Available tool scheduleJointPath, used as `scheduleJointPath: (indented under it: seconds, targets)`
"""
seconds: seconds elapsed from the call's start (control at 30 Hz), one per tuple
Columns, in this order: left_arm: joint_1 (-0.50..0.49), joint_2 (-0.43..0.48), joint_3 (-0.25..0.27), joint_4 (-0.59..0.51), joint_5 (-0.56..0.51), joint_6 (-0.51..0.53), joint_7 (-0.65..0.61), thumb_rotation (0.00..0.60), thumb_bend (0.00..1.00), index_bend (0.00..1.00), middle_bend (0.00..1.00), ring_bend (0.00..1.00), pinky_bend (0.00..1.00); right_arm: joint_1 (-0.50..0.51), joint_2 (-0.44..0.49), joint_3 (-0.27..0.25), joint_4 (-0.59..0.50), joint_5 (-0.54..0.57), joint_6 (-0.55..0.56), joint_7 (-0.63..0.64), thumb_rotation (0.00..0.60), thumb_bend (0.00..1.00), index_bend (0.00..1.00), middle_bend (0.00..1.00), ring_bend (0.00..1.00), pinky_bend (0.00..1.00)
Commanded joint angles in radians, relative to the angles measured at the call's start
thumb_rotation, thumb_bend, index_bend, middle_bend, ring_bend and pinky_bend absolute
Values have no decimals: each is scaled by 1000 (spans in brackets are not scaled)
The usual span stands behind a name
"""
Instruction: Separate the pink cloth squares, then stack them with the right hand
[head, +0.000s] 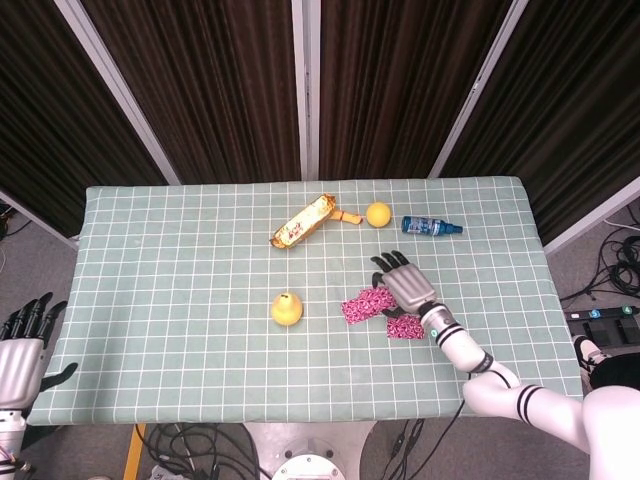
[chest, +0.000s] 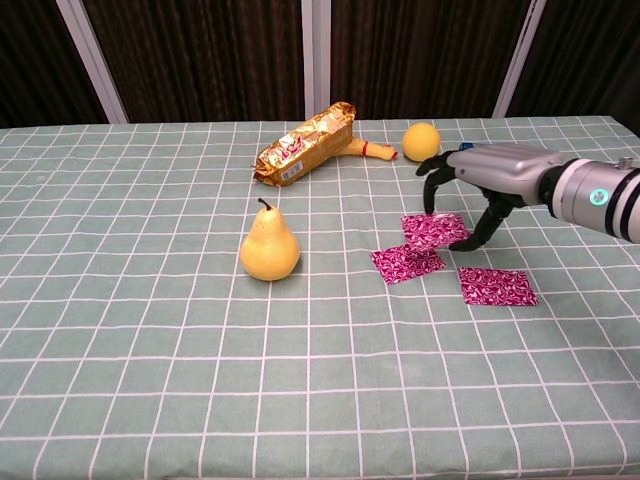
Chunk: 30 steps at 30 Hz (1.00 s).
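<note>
Three pink cloth squares showed in the head view, two on the green checked tabletop (head: 180, 250) and the middle one just above it: the left square (head: 352, 310), a middle square (head: 374, 298) bunched just beside it and partly under the right hand (head: 403, 287), and a flat right square (head: 404, 327) just below that hand. From above, the right hand's dark fingers (head: 388, 262) pointed away from the robot and the hand covered the middle square's right edge, so whether it pinched the cloth could not be told from this angle. The left hand (head: 22, 350) sat off the tabletop's near left corner, fingers apart and holding nothing. A pear (head: 286, 308) stood left of the squares; a gold snack packet (head: 302, 221), an orange ball (head: 377, 214) and a blue bottle (head: 431, 227) lay farther back.

Seen from the chest view, the side angle showed more: the right hand (chest: 470, 190) arched over the middle square (chest: 434, 230), fingertips (chest: 432, 204) down at its far edge and thumb at its near right corner, clamping the cloth, whose near edge overlapped the left square (chest: 407, 263). The right square (chest: 497, 286) lay flat and apart from both. The pear (chest: 269, 246), snack packet (chest: 305, 143) and ball (chest: 421, 141) showed, the bottle was mostly hidden behind the hand, and the left hand did not appear.
</note>
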Motion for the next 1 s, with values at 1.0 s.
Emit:
scheduleJointPath:
  seconds: [1.0]
  targets:
    - [-1,-3,-5,9,-13,-13,-9,600,4,180,156,107,161,110,-117,-78,197,-126,-69,136,525,129,384,73,0,0]
